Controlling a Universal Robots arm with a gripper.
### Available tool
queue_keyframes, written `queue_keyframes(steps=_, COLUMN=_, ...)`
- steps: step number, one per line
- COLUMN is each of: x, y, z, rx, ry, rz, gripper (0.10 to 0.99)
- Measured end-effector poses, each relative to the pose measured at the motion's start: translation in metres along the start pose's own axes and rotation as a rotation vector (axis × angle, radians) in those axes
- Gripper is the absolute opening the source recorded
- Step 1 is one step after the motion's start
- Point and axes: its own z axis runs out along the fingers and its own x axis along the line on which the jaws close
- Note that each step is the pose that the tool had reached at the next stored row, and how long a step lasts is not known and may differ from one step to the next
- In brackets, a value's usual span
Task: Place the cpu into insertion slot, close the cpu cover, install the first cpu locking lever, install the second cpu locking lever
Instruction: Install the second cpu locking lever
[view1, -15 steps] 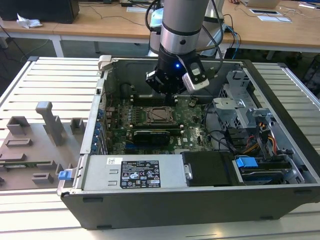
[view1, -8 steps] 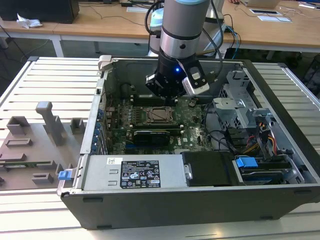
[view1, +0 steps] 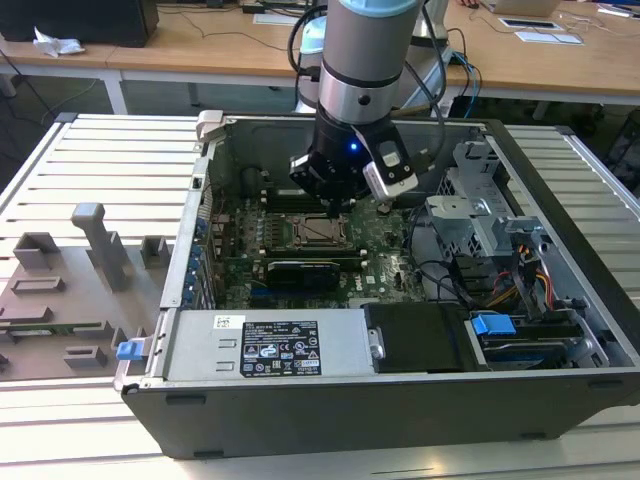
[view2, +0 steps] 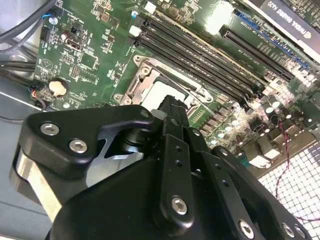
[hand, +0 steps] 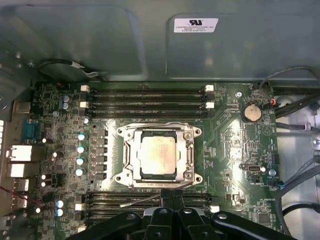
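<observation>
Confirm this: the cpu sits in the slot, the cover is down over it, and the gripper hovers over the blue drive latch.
Not the latch. The gripper hangs over the motherboard, right by the slot, as the exterior view shows. The cpu does sit in the slot with the cover down around it.

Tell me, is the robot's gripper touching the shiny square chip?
Apart. In the first wrist view the gripper sits beyond the cpu cover frame's edge, with bare frame between it and the cpu.
</observation>
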Motion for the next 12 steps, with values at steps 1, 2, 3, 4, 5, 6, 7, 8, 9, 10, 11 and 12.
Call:
queue_keyframes(steps=1, x=0.0, y=-0.0002, z=0.0002, rx=0.0, ry=0.0001, rz=0.0, gripper=0.106)
queue_keyframes(steps=2, x=0.0001, y=-0.0005, z=0.0006, rx=0.0, ry=0.0001, rz=0.0, gripper=0.106)
queue_keyframes(steps=3, x=0.0001, y=-0.001, z=0.0025, rx=0.0, ry=0.0001, rz=0.0, gripper=0.106)
queue_keyframes(steps=4, x=0.0001, y=-0.0013, z=0.0043, rx=0.0, ry=0.0001, rz=0.0, gripper=0.106)
queue_keyframes(steps=5, x=0.0001, y=-0.0015, z=0.0061, rx=0.0, ry=0.0001, rz=0.0, gripper=0.106)
queue_keyframes(steps=6, x=0.0, y=-0.0021, z=0.0094, rx=0.0, ry=0.0001, rz=0.0, gripper=0.106)
queue_keyframes(steps=7, x=0.0, y=-0.0027, z=0.0135, rx=0.0, ry=0.0001, rz=0.0, gripper=0.106)
queue_keyframes(steps=8, x=0.0, y=-0.0029, z=0.0148, rx=0.0, ry=0.0001, rz=0.0, gripper=0.106)
queue_keyframes(steps=9, x=-0.0001, y=-0.0031, z=0.016, rx=0.0, ry=0.0001, rz=0.0, gripper=0.106)
queue_keyframes(steps=10, x=-0.0001, y=-0.0034, z=0.0184, rx=0.0, ry=0.0002, rz=0.0, gripper=0.106)
queue_keyframes(steps=11, x=-0.0001, y=-0.0038, z=0.0204, rx=0.0, ry=0.0002, rz=0.0, gripper=0.106)
queue_keyframes(steps=12, x=-0.0001, y=-0.0042, z=0.0223, rx=0.0, ry=0.0002, rz=0.0, gripper=0.106)
